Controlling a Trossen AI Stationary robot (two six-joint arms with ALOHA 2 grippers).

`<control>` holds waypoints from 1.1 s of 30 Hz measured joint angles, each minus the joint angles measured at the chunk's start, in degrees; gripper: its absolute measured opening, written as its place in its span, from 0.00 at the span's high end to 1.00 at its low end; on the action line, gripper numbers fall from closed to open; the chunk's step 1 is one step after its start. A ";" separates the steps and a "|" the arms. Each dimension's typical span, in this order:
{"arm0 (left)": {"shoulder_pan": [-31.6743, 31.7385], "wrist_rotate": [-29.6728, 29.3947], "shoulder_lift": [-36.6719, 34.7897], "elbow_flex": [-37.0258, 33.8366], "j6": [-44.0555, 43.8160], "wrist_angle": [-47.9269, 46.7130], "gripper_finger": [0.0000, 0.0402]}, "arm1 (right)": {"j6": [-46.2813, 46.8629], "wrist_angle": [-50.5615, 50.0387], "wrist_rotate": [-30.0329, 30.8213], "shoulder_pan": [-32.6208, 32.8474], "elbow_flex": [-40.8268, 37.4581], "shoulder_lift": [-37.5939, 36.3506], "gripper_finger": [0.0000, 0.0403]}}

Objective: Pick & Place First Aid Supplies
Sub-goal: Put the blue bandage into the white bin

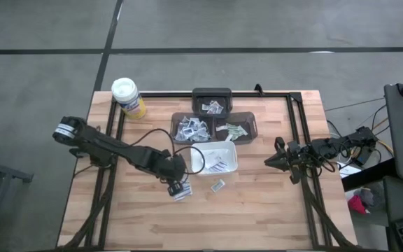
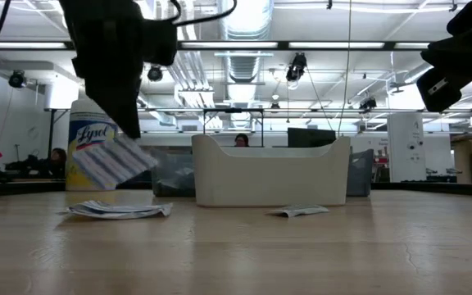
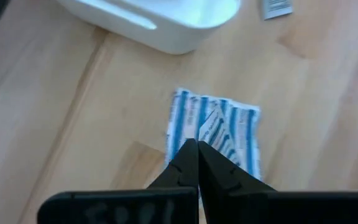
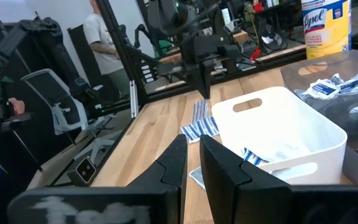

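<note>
Left tool (image 1: 176,183), just below centre of the high view: fingers pinched tight on one blue-striped packet (image 2: 109,161). In the low view the packet hangs tilted from the tool tip at the left of the frame, clear of the surface (image 1: 257,217). In the left wrist view the closed tips sit over blue-striped paper (image 3: 215,129); I cannot tell there whether that is the held packet or the one lying under it.

A second packet (image 2: 120,210) lies flat on the surface directly beneath the held one. A third, smaller packet (image 1: 217,185) lies near the front edge of the white tray (image 1: 231,162), to the right of the tool.

White tray: just right of and above the left tool in the high view, with a few packets already inside. Three dark bins (image 1: 211,94) behind it hold sorted packets; the yellow canister (image 1: 129,98) stands at upper left.

Right tool (image 1: 269,162): right of centre in the high view, well apart from the tray, idle. Fingers nearly together in its wrist view, nothing between them.

Step, as judged: lift done, carry pending. Next move calls for a short shift right and up in the frame to clear the tray wall, then release inside. Risk: the limp packet catching on the rim.
</note>
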 joint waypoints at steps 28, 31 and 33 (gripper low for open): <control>5.39 -12.88 -9.64 0.10 0.85 29.25 1.00 | -2.53 -0.01 0.06 0.00 0.00 0.02 0.89; 7.53 -12.88 -7.94 0.94 -1.56 29.20 1.00 | -2.79 0.02 0.99 0.00 0.01 0.02 0.89; 8.68 -12.86 -6.68 1.77 -2.55 29.28 1.00 | -3.56 0.02 1.45 0.00 0.00 0.02 0.89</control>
